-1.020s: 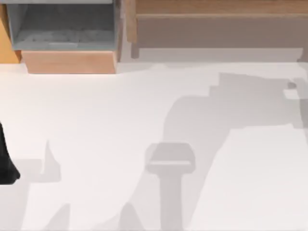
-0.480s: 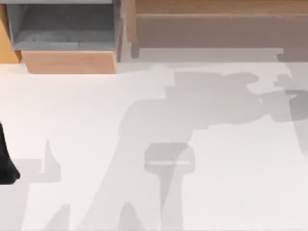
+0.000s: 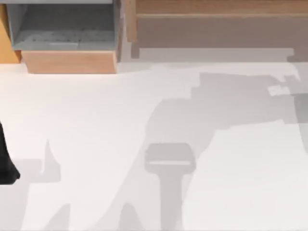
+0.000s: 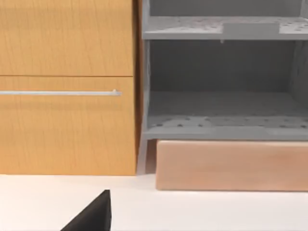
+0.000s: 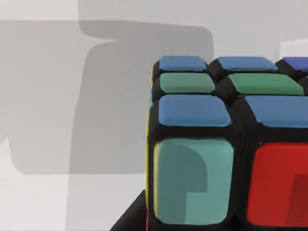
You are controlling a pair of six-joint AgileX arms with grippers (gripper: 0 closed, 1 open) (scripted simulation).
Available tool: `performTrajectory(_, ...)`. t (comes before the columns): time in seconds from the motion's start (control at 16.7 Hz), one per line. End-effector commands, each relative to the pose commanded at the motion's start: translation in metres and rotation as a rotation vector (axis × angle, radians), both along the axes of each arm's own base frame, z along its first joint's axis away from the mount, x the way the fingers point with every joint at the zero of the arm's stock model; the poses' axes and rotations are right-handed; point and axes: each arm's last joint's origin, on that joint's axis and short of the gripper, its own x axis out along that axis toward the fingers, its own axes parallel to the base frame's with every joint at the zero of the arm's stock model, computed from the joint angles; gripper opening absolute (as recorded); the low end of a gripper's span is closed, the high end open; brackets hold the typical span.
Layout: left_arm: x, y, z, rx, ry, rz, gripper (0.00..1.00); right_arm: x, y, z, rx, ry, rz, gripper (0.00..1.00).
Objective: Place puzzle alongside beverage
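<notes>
From above, your left arm (image 3: 6, 163) sits parked at the white table's (image 3: 96, 120) left edge. Your left wrist camera faces a wooden cabinet (image 4: 67, 86) and grey shelves (image 4: 221, 125). Your right wrist camera shows the puzzle cube (image 5: 226, 149) close up, black-framed with blue, green, teal and red tiles; whether it is gripped cannot be told.

Table (image 3: 86, 115): lay before the furniture along the far edge.
Open shelf unit (image 3: 62, 29): stood at the far left, with a drawer cabinet (image 4: 67, 86) just beside it.
Left arm (image 3: 6, 163): sat at the table's left edge.
Puzzle cube (image 5: 226, 144): was above the table surface.
</notes>
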Motion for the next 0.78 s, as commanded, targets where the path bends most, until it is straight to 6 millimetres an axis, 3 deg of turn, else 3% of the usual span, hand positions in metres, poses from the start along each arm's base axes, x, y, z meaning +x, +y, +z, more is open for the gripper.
performTrajectory(0.18, 0.0, 0.0, 0.0, 0.0, 0.0, 0.0, 1.0, -0.002, -0.016, -0.022, 0.033, 0.062, -0.067, 0.0)
performTrajectory(0.42, 0.0, 0.0, 0.0, 0.0, 0.0, 0.0, 1.0, -0.002, -0.016, -0.023, 0.034, 0.066, -0.069, 0.0)
performTrajectory(0.78, 0.0, 0.0, 0.0, 0.0, 0.0, 0.0, 1.0, -0.002, -0.016, -0.023, 0.034, 0.066, -0.069, 0.45)
